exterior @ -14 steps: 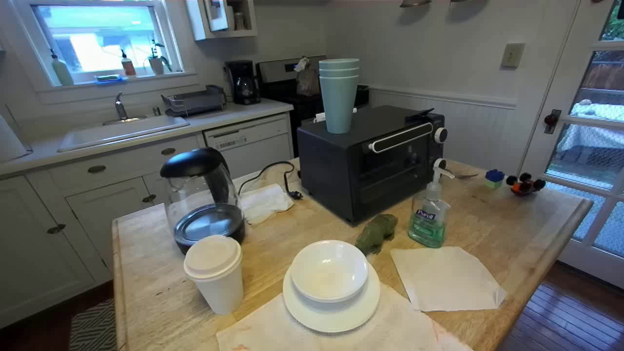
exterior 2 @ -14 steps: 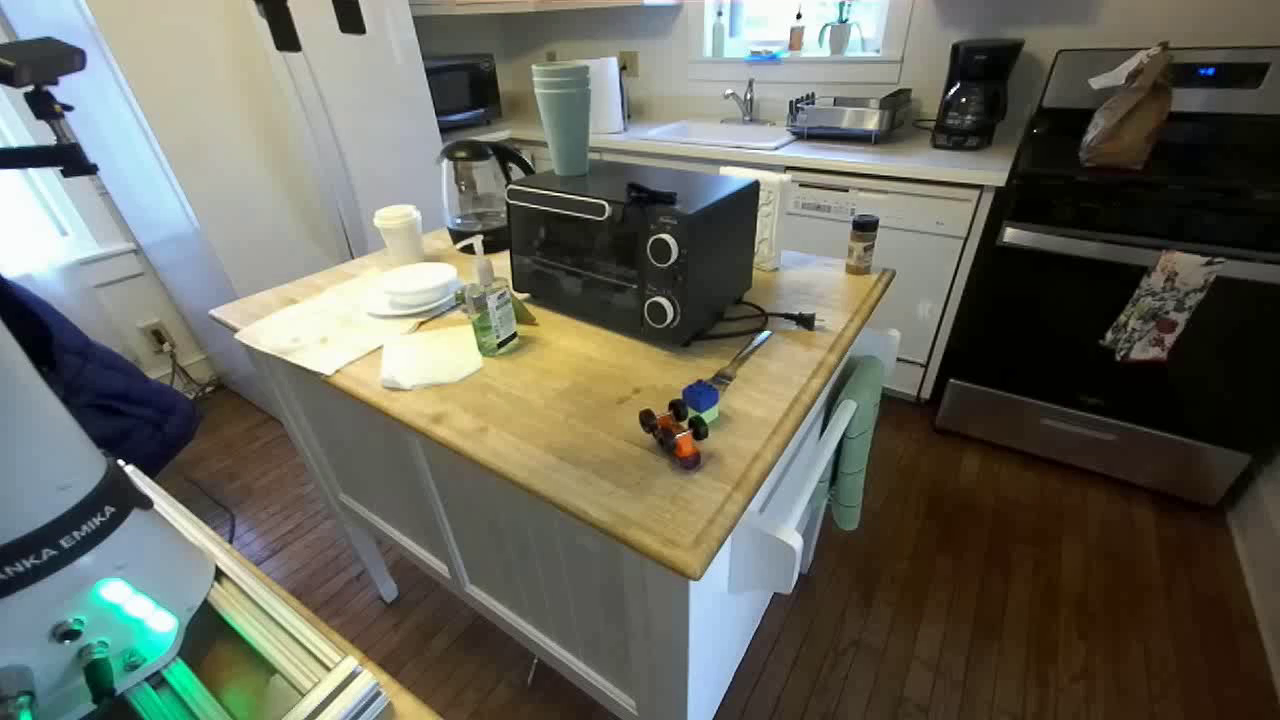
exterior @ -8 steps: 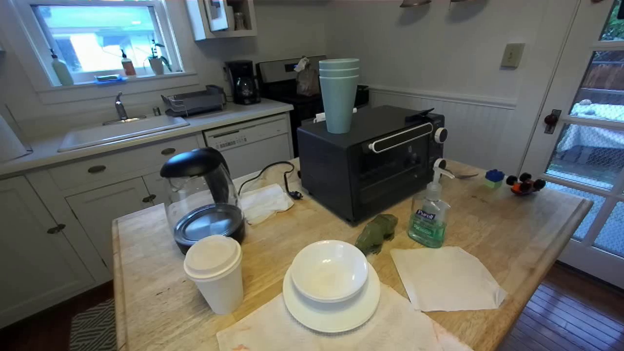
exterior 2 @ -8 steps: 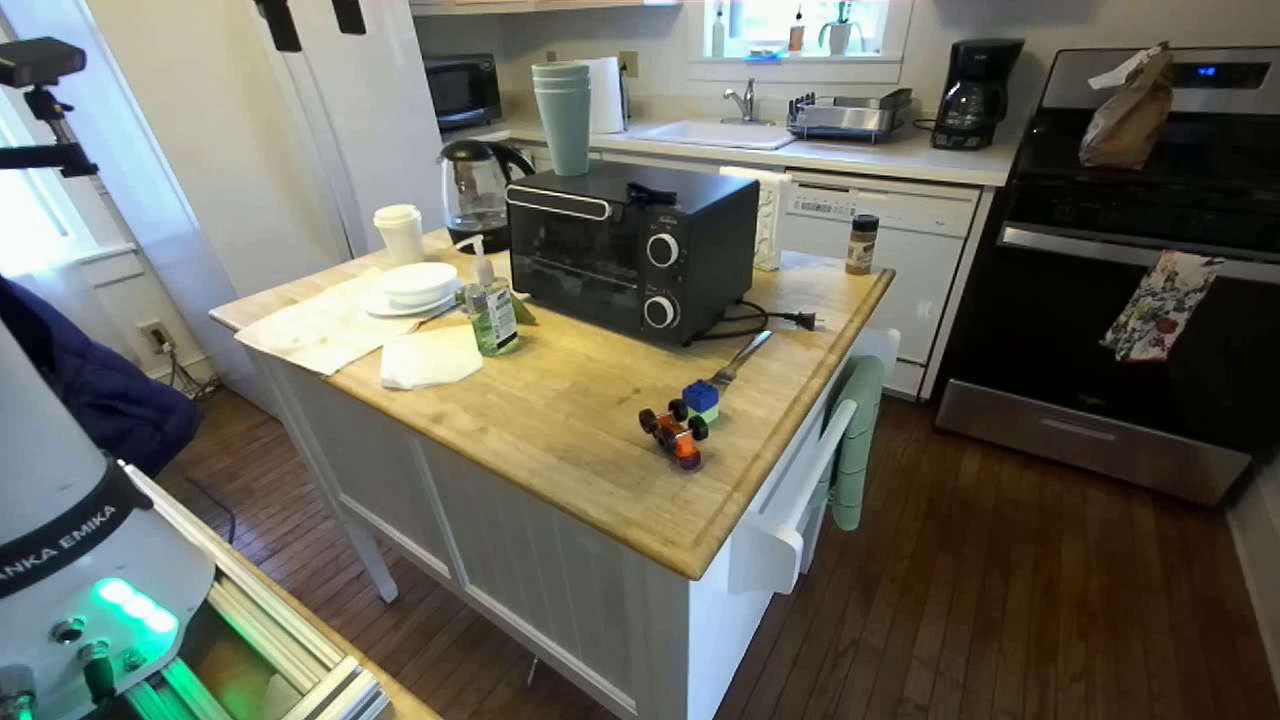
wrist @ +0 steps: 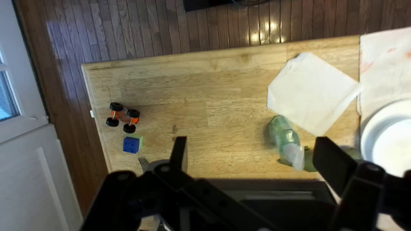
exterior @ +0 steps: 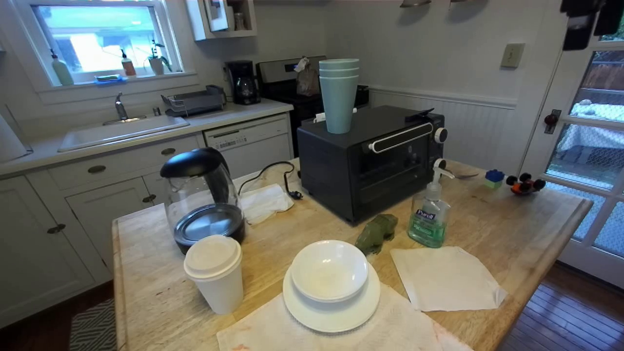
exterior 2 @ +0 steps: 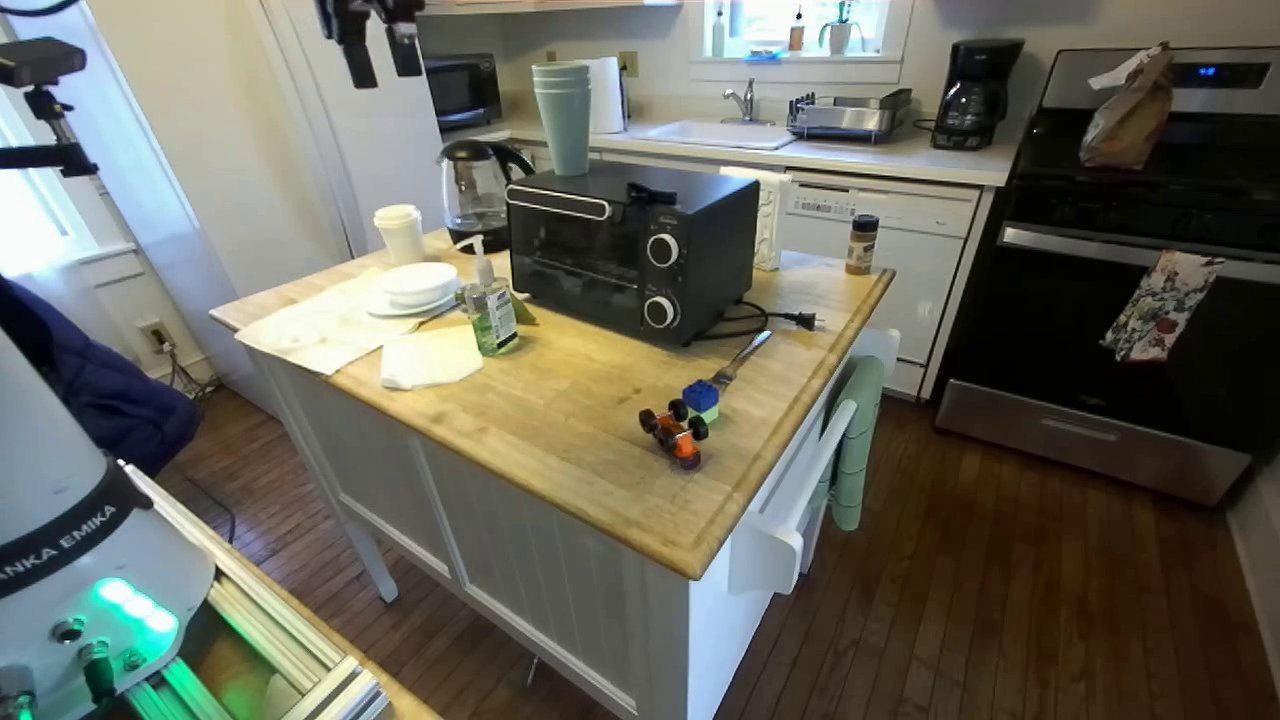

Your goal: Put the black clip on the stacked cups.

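Two fingers (wrist: 332,166) stand wide apart, gripping nothing. Below and well apart from them: clip (exterior 2: 650,195), on the oven (exterior 2: 720,250) top near its front edge; dark on dark, not made out in the wrist view. Also apart from the fingers: cups (exterior 2: 566,125), upright on the same top. Risks, as judged: an off-centre descent could nudge the clip over the edge; a low carry could topple the cups; release over their mouth, not rim, would likely drop it inside.
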Controlling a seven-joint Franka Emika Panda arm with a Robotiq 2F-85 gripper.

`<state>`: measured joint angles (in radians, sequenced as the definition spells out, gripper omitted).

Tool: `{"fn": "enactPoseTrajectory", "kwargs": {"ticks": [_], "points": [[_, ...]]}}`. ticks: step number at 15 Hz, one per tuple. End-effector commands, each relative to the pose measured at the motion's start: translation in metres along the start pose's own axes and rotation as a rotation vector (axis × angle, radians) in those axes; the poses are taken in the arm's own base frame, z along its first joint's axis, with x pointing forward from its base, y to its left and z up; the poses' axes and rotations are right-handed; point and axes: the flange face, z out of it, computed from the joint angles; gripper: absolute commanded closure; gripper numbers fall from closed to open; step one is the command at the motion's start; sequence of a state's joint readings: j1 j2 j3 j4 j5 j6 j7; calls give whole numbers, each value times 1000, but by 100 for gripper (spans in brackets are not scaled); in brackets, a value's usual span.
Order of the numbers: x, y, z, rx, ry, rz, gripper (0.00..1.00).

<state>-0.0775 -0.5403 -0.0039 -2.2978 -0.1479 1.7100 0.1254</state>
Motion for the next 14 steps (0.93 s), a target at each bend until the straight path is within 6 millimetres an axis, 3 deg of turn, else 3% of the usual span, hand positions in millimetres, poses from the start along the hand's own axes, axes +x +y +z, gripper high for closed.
{"fn": "enactPoseTrajectory", "kwargs": {"ticks": [1,8,14], "points": [[23,22,35,56,31,193,0],[52,45,93,168,147,515,0],[63,66,124,281,231,778,0]]}}
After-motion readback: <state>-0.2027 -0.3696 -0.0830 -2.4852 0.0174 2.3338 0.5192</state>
